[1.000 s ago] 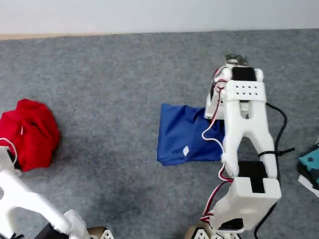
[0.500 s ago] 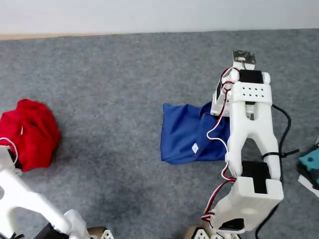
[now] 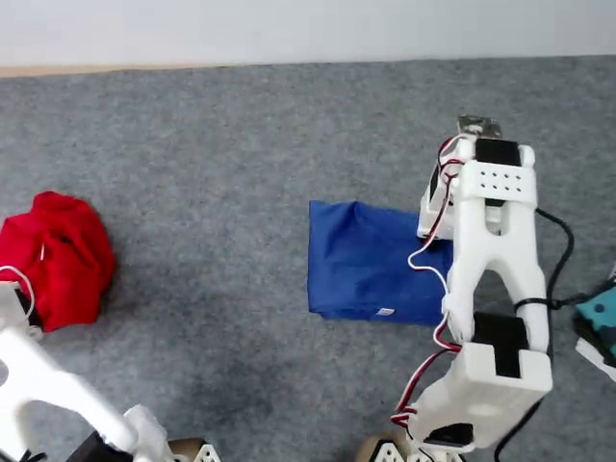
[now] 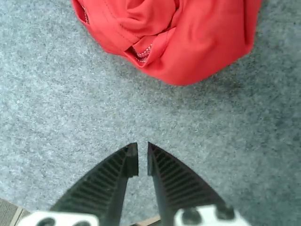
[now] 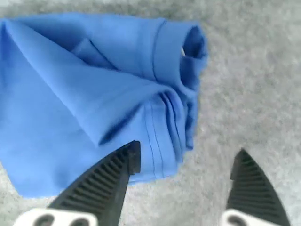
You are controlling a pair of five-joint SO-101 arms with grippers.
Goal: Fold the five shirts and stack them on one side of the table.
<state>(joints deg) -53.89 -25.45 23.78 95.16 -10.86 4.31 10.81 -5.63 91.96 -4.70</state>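
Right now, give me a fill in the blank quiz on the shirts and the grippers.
The crumpled shirt near the left gripper is ____.
The folded shirt at the right gripper is ____.
The right gripper's fingers are ____, holding nothing.
Missing words: red; blue; open.

Bare grey table (image 3: pixel 212 164) runs wide between red shirt (image 3: pixel 56 255) at left and blue shirt (image 3: pixel 371 260) right of centre. Far strip bare too. Right arm (image 3: pixel 491 279) overhangs blue shirt's right edge. Teal item (image 3: pixel 602 310) at right edge.
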